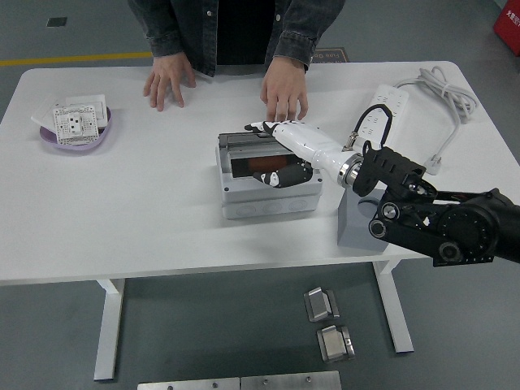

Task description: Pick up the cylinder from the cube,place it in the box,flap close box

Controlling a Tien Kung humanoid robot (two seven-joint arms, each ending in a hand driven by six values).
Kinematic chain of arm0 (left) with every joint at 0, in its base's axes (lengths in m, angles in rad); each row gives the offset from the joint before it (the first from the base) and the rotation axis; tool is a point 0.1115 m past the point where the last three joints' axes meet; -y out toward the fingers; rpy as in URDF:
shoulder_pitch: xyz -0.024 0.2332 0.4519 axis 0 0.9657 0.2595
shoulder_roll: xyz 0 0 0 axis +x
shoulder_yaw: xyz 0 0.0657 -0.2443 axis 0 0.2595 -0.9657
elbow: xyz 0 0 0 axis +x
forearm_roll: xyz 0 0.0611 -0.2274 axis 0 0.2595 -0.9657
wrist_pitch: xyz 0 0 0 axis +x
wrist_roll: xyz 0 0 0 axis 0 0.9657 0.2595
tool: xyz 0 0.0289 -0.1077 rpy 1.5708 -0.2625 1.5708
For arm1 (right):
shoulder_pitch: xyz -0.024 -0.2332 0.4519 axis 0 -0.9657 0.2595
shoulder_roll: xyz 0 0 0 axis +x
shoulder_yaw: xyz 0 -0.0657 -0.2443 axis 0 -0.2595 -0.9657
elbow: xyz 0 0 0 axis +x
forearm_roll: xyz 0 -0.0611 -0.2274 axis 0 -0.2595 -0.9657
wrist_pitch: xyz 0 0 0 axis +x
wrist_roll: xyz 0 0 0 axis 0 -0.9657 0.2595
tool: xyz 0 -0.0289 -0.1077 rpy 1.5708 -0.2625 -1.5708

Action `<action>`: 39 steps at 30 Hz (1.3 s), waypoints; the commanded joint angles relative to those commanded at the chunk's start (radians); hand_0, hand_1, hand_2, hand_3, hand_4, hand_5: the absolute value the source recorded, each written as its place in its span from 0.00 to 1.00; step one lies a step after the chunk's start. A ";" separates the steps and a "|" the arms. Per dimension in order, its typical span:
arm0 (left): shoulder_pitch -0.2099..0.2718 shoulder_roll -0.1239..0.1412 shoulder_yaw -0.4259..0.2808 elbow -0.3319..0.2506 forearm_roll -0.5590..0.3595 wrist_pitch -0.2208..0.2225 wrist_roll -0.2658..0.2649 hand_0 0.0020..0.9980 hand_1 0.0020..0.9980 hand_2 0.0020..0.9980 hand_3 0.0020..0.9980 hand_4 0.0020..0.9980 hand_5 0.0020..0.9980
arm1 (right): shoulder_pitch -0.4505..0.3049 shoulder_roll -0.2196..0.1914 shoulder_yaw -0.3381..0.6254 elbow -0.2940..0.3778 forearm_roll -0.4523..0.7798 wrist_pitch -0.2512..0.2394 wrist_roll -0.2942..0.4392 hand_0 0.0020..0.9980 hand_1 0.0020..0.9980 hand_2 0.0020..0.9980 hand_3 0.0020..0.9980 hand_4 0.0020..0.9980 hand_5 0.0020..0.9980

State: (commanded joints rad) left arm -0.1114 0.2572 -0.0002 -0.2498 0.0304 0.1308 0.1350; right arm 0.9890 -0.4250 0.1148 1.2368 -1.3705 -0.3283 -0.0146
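The grey box (266, 195) stands mid-table with its clear-windowed lid (262, 163) still partly open, tilted up at the back. Something reddish-brown shows in the opening in front of the lid; I cannot tell whether it is the cylinder. My right hand (273, 153), white with black fingertips (253, 127), rests spread across the box, thumb at the front edge, holding nothing. The grey cube (361, 224) sits right of the box, partly hidden by my black right arm (439, 221), and its top is only partly visible. My left arm is out of view.
A person stands at the far side, one hand (167, 79) flat on the table, the other hand (285, 92) just behind the box. A purple dish (75, 128) with white socket parts sits far left. A power strip (383, 105) and cable (445, 91) lie at the back right.
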 joint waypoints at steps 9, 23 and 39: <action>0.005 0.001 0.000 0.000 -0.004 0.000 -0.001 0.66 0.65 0.61 0.65 0.66 0.44 | -0.019 -0.036 0.022 0.050 -0.045 0.018 -0.034 0.88 0.86 0.87 0.93 0.76 0.36; 0.008 -0.004 0.000 0.001 -0.005 0.000 0.000 0.66 0.65 0.61 0.65 0.66 0.45 | -0.113 -0.064 0.112 0.093 -0.056 0.022 -0.065 0.86 0.84 0.87 0.94 0.73 0.43; 0.005 -0.003 0.000 0.002 -0.006 -0.001 0.001 0.66 0.66 0.61 0.65 0.66 0.45 | -0.225 -0.126 0.278 0.140 -0.192 0.023 -0.112 0.86 0.84 0.87 0.94 0.73 0.50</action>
State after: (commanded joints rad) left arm -0.1067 0.2541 0.0000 -0.2473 0.0243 0.1303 0.1360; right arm 0.7644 -0.5512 0.3923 1.3773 -1.5630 -0.3051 -0.1270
